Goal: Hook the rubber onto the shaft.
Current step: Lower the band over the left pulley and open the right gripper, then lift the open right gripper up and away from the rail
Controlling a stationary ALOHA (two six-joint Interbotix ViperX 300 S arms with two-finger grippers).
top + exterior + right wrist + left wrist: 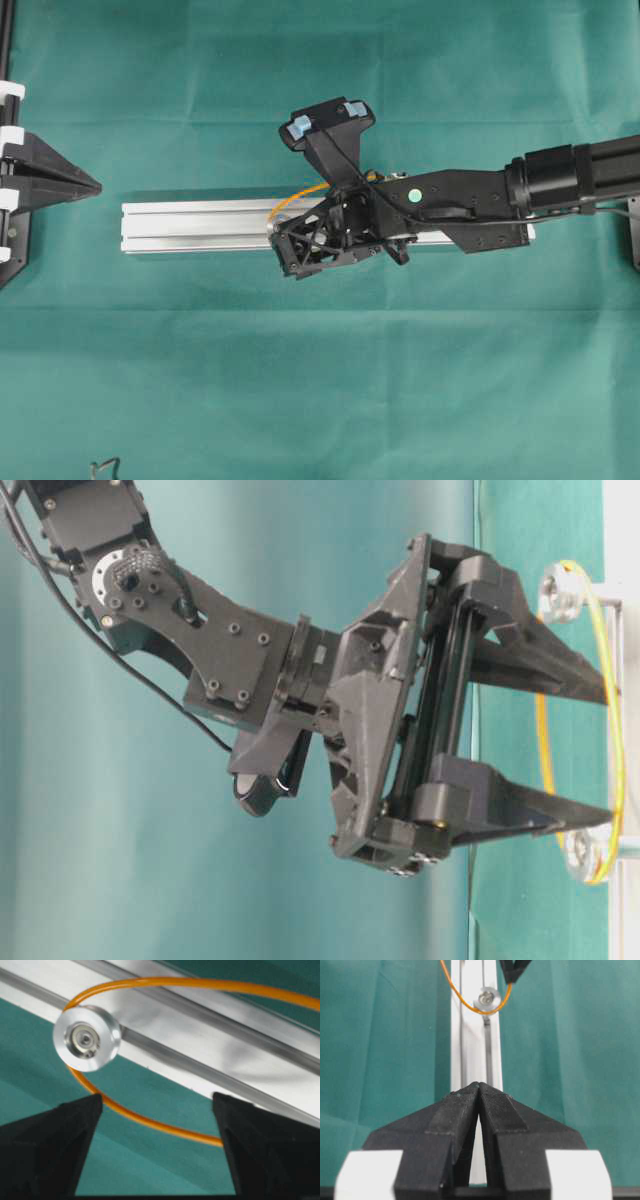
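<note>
Green cloth (320, 400) covered the whole bench, creased in long soft folds; nothing of the room beyond it showed; the black bars w/ white clips at the overhead view's left edge were part of the left gripper.

Aluminium rail (195, 228) lay flat on the cloth, long axis running left–right in overhead, slotted top face up. Two flanged metal shafts stood on it: one (562, 592) and a second (590, 852) in the table-level view, near one (86, 1038) close up in the right wrist cam.

Orange rubber band (200, 984) was looped round the near shaft, passing under its flange, and ran on along the rail; in the table-level view it (604, 660) spanned from one shaft to the other. Left wrist cam showed the same loop (470, 1006) cupped round the shaft (487, 999).

Right gripper (315, 238) sat over the rail mid-length, arm coming in from the right. Jaws spread wide; fingertips (585, 685) flanked the band. Whether the fingers touched it: can't tell.

Left gripper (479, 1091) parked at the left, tip aimed down the rail's end, jaws pressed together w/ nothing between them, well apart from the band.
</note>
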